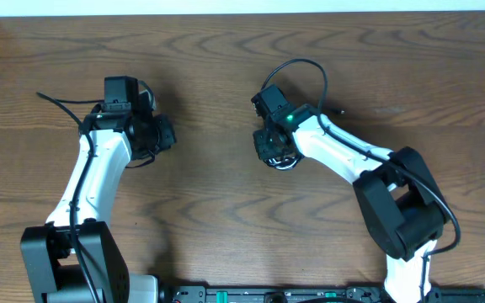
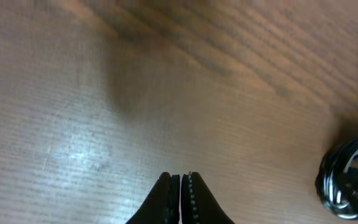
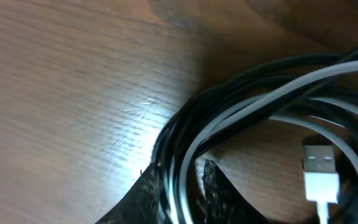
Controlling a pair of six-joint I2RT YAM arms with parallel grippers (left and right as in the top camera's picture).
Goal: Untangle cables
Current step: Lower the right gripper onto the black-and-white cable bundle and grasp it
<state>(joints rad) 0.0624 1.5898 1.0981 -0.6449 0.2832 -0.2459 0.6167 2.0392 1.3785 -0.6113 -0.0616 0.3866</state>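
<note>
Since the wooden table offers nothing to anchor them, the cables lie as one black-and-white coil under our right gripper, whose jaws are closing around several strands at once. Our left gripper hovers apart from the coil, pressed together on nothing. Pulling now, we judge, would drag the whole coil or tighten its loops, and the white plug could snag.
</note>
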